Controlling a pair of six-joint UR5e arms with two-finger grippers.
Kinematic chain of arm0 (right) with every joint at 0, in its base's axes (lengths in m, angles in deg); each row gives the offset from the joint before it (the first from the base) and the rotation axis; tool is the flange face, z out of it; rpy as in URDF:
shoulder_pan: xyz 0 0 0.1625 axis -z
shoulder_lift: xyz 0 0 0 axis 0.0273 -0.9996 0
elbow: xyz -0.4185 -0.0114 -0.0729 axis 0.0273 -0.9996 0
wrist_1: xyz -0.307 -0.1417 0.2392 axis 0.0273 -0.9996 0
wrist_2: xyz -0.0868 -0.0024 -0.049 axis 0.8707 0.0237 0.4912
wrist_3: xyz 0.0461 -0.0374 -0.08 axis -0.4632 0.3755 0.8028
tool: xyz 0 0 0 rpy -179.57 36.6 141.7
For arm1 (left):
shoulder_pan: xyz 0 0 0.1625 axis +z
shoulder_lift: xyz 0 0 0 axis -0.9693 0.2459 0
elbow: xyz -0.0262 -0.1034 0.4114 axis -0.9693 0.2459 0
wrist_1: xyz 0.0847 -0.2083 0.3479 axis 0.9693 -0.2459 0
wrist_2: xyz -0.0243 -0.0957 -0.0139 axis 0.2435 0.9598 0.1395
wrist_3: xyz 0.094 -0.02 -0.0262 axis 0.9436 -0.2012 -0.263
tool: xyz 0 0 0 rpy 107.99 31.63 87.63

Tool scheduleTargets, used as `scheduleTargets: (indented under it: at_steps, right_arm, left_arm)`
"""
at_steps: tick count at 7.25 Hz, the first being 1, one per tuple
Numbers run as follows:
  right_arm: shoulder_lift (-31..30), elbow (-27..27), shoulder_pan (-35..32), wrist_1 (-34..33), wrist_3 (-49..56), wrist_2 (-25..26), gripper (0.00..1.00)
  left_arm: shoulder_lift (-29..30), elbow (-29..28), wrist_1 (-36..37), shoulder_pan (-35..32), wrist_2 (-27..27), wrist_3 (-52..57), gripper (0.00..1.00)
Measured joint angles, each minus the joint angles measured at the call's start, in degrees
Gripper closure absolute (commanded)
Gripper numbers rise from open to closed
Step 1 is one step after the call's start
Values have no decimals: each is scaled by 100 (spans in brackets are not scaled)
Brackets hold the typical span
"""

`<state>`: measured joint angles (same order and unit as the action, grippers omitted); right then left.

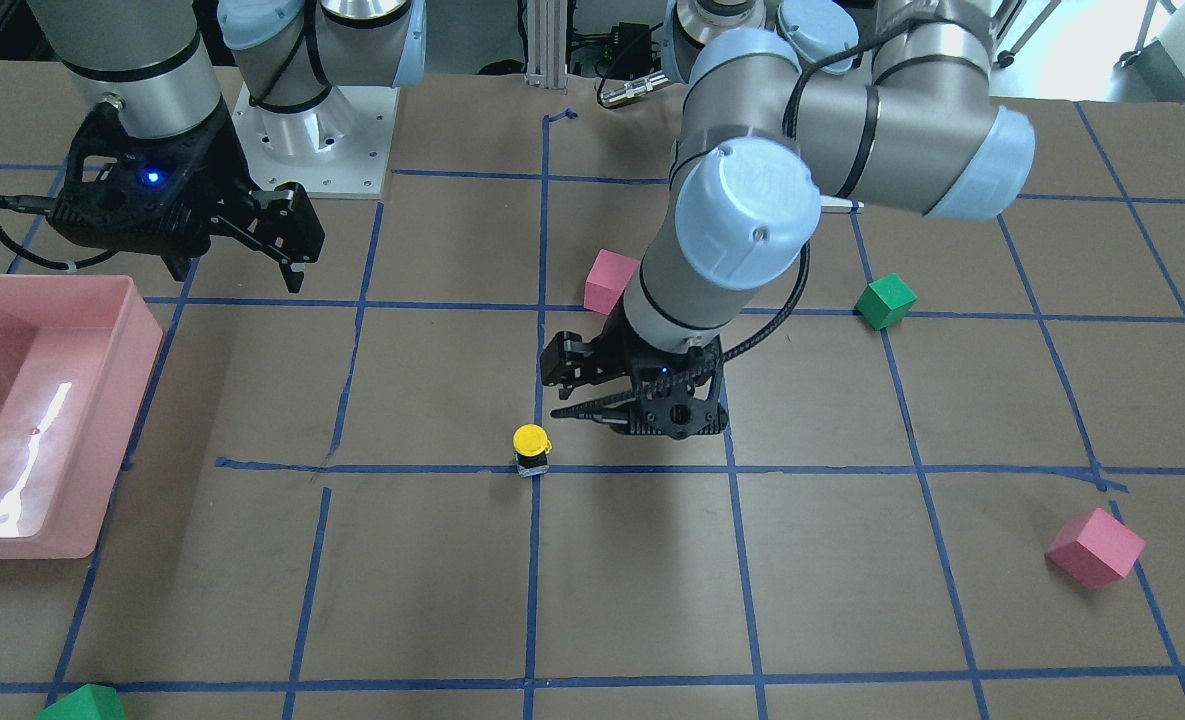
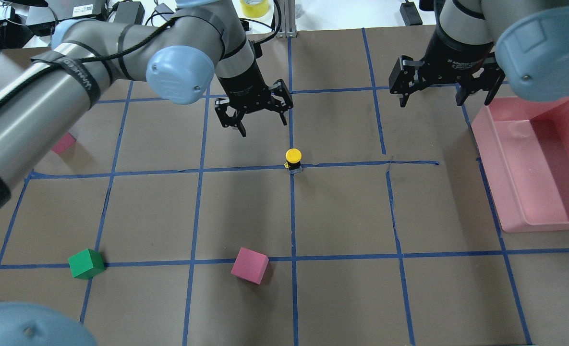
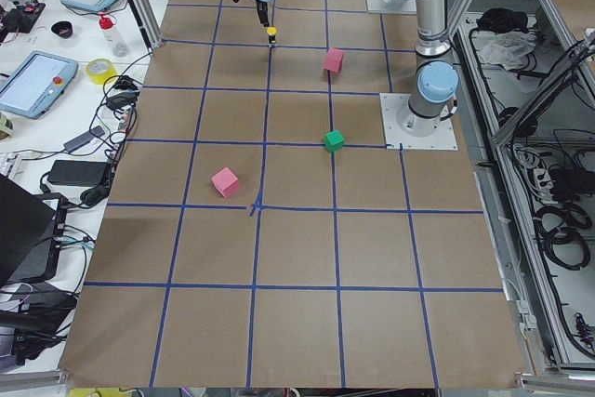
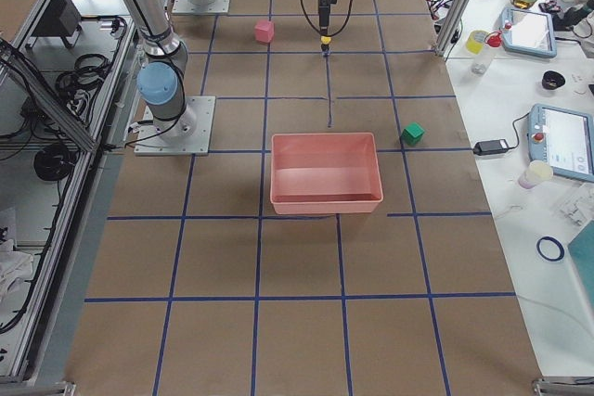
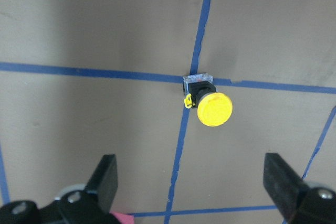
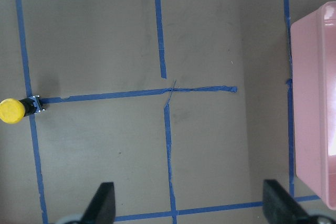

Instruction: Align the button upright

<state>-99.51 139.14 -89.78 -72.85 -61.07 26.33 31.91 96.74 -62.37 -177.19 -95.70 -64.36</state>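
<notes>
The button (image 2: 293, 160) stands upright on a crossing of blue tape lines, yellow cap on top and black body below. It also shows in the front view (image 1: 531, 450), the left wrist view (image 5: 208, 103) and the right wrist view (image 6: 14, 110). My left gripper (image 2: 263, 126) is open and empty. It hangs above the table just beyond the button, apart from it, and shows in the front view (image 1: 567, 392) and in its own wrist view (image 5: 191, 182). My right gripper (image 2: 445, 98) is open and empty, raised near the pink bin.
A pink bin (image 2: 488, 170) stands at the robot's right. One pink cube (image 2: 249, 265) and a green cube (image 2: 86, 263) lie near the robot. Another pink cube (image 2: 63, 143) sits partly hidden under the left arm. A further green cube (image 1: 82, 703) lies at the far edge.
</notes>
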Motion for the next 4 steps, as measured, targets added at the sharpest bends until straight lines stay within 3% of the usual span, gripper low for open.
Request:
scheduleTargets:
  at_steps: [2,4]
  right_arm:
    - [-1,-5,-4,-5,0,-6,0]
    - [0,-8,1,-17,0,-7,0]
  left_arm:
    - [-916,2,-399,67,-677,181,0]
    - [-1377,-116,-696,169,-1070,218,0]
